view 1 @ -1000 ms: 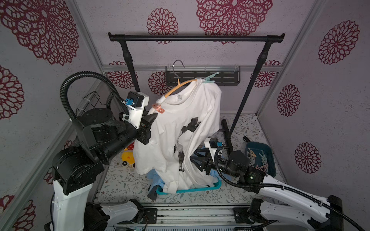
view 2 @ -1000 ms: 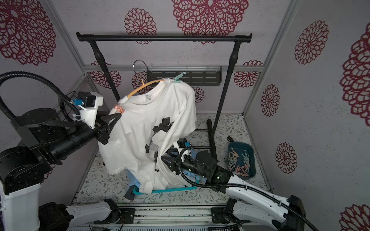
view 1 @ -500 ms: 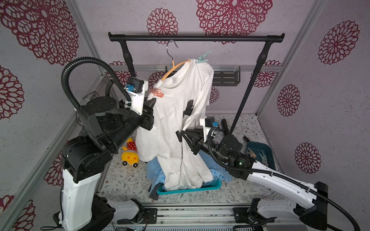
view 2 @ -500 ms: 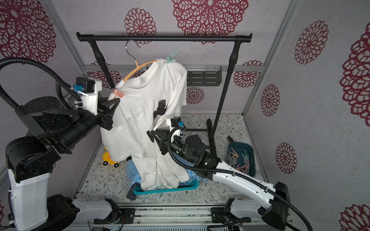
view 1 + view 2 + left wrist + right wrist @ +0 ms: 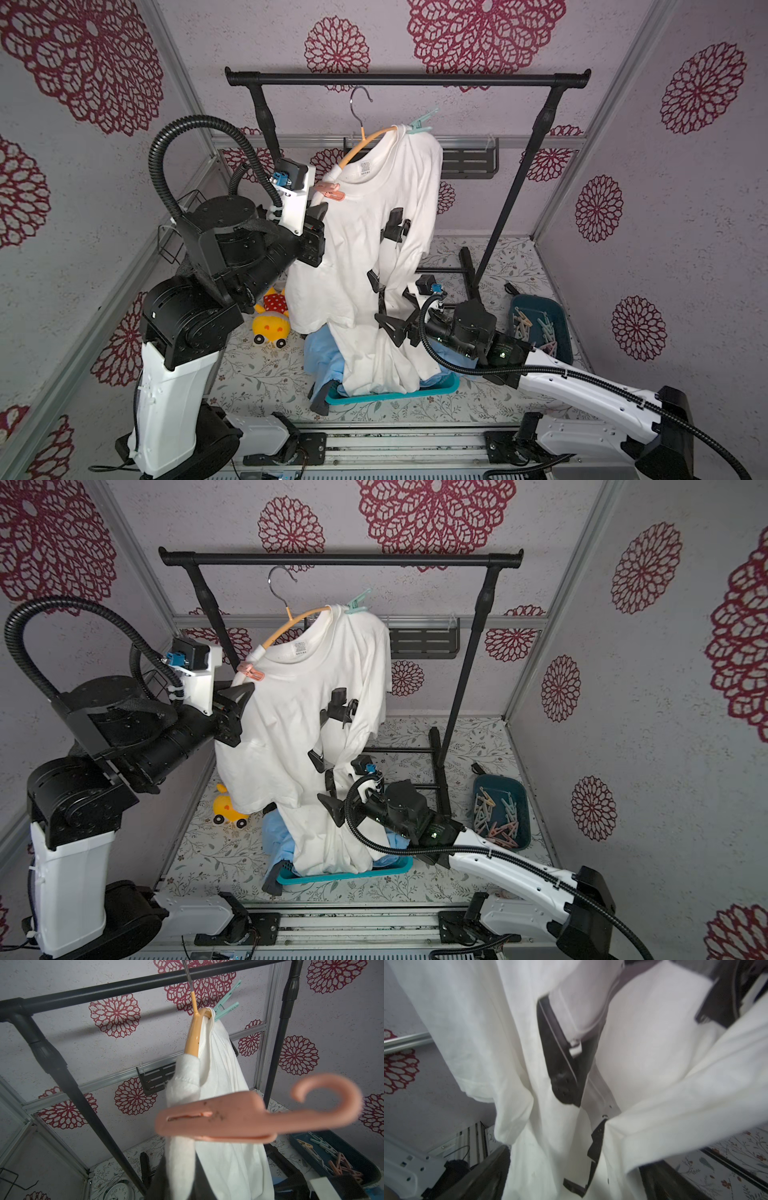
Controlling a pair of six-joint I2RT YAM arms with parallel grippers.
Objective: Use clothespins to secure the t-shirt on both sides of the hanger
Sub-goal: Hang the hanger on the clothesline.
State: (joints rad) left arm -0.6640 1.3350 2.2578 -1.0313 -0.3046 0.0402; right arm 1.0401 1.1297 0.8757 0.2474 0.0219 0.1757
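Right claw (image 5: 392, 318) is spread wide with nothing pinched. Soft white t-shirt (image 5: 357, 257) cloth is draped between its fingers (image 5: 483, 1178); the black shapes on the cloth can't be identified. Left claw (image 5: 318, 214) is clamped narrow on the t-shirt shoulder, fingertips buried in folds. Smooth pink clothespin (image 5: 330, 192) is clipped just above it. Glossy orange hanger (image 5: 194, 1036) is curved up beyond. Mint clothespin (image 5: 419, 126) is clipped at the far shoulder. Loose clothespins (image 5: 540, 332) are heaped in a dark bin (image 5: 561, 320), well aside of the right claw.

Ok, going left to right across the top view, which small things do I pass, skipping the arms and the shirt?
yellow toy → pink clothespin → mint green clothespin → dark blue bin holding spare clothespins
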